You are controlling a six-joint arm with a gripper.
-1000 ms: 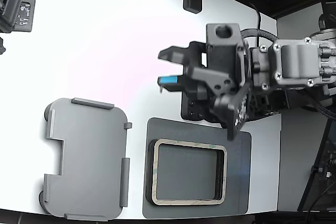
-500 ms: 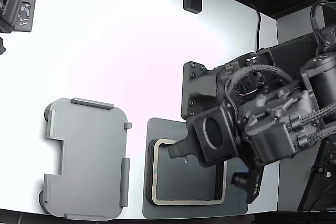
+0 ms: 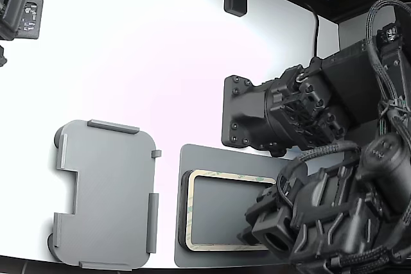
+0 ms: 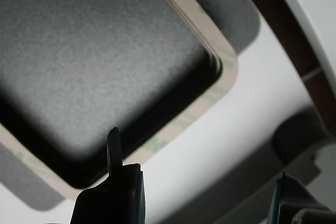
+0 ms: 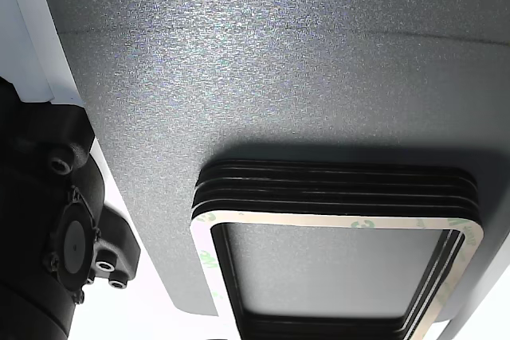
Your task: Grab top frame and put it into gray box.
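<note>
carefully now, with my gripper (image 4: 207, 192) spread and empty above the top frame (image 4: 223, 74), i should straddle only its uppermost edge.

Dark gray mat (image 3: 192, 158) on white table (image 3: 128, 62).

Overhead, wrist, low views; shared top frame (image 3: 192, 181)

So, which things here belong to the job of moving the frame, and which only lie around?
Belong to the job:
- top frame, on the stack
- gray box, standing apart
- gripper, jaws apart, near the frame's corner

Only lying around:
- darker gray mat under the stack
- black ribbed stack
- black mount plate
- black device at the exterior view's left edge
</note>
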